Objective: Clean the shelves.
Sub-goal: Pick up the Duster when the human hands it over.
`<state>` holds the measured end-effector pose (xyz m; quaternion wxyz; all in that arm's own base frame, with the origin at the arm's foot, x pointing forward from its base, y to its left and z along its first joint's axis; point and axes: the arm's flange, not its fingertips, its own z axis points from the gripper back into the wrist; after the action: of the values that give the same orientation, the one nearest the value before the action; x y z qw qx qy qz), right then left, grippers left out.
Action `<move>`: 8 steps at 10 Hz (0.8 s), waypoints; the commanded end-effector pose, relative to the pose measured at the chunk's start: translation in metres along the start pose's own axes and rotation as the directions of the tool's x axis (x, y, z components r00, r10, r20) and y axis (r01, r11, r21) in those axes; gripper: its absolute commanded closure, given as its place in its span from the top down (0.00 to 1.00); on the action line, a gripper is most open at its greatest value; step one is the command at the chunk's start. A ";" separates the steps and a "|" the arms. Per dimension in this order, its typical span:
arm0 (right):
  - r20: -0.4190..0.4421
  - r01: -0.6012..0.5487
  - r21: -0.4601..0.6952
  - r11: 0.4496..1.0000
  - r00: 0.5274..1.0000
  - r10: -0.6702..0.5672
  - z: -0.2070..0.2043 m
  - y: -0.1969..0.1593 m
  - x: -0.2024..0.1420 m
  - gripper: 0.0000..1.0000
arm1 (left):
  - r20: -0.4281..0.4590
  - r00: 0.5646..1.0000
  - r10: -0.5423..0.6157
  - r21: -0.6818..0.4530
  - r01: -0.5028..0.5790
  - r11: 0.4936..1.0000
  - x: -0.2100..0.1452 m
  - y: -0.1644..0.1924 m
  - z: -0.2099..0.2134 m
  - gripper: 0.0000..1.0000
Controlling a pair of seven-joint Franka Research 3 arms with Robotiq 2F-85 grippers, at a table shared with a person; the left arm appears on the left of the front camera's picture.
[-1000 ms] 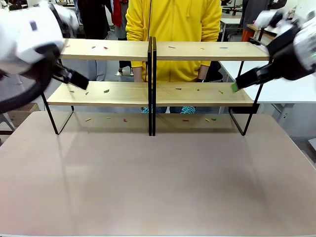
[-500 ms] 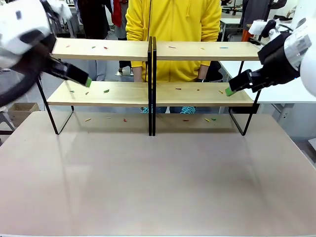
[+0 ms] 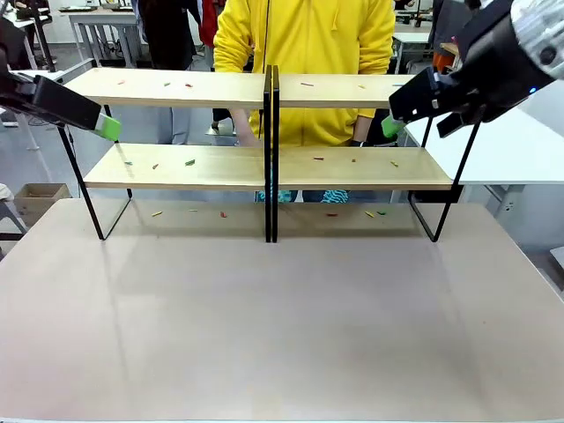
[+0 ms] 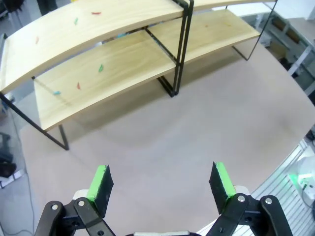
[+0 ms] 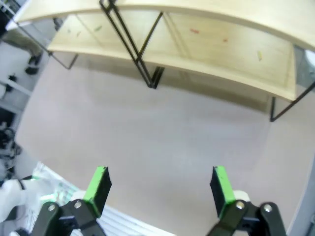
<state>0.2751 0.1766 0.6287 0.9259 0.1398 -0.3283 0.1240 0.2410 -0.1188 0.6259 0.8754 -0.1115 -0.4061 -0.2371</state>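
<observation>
Two matching racks of light wooden boards on thin black frames, the shelves (image 3: pixel 220 167), stand side by side across the far half of the table. Small coloured scraps (image 3: pixel 189 162) lie scattered on both tiers and on the tabletop beneath. My left gripper (image 3: pixel 107 129) hangs at the left end of the racks, between the two tiers' heights, open and empty; its green pads (image 4: pixel 102 182) stand wide apart. At the right end my right gripper (image 3: pixel 390 126) hovers just under the top board, also open with nothing held, its pads (image 5: pixel 221 189) spread. The shelves (image 4: pixel 108 64) and the shelves (image 5: pixel 221 44) lie below each wrist.
A person in a yellow hoodie (image 3: pixel 308 44) stands close behind the racks. The brown tabletop (image 3: pixel 282 317) stretches bare in front of the racks. A white table (image 3: pixel 520 159) sits to the right, a cardboard box (image 3: pixel 35 198) on the floor at left.
Both grippers have risen from the lower shelf level; the left one moved left, the right one lifted toward the top board.
</observation>
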 end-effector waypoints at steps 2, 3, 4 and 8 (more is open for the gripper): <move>0.028 -0.048 -0.017 0.999 0.998 0.049 0.025 -0.003 0.002 1.00 | -0.010 1.000 -0.001 0.030 0.002 1.000 -0.002 0.000 0.002 1.00; 0.037 -0.050 -0.021 0.999 0.998 0.050 0.026 -0.004 0.002 1.00 | -0.002 1.000 0.001 0.029 -0.001 1.000 -0.002 -0.001 0.003 1.00; 0.075 -0.037 -0.036 0.999 0.996 0.040 0.024 0.000 0.002 1.00 | 0.002 1.000 0.031 0.072 -0.031 0.997 0.001 -0.001 0.004 1.00; 0.138 -0.004 -0.074 0.997 0.990 0.014 0.020 0.016 0.020 1.00 | 0.040 0.997 0.071 0.226 -0.078 0.971 0.043 -0.017 -0.010 1.00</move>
<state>0.2637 0.1816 0.6545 0.9056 0.1248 -0.3851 0.1268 0.2497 -0.1361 0.6435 0.8816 -0.0560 -0.4276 -0.1919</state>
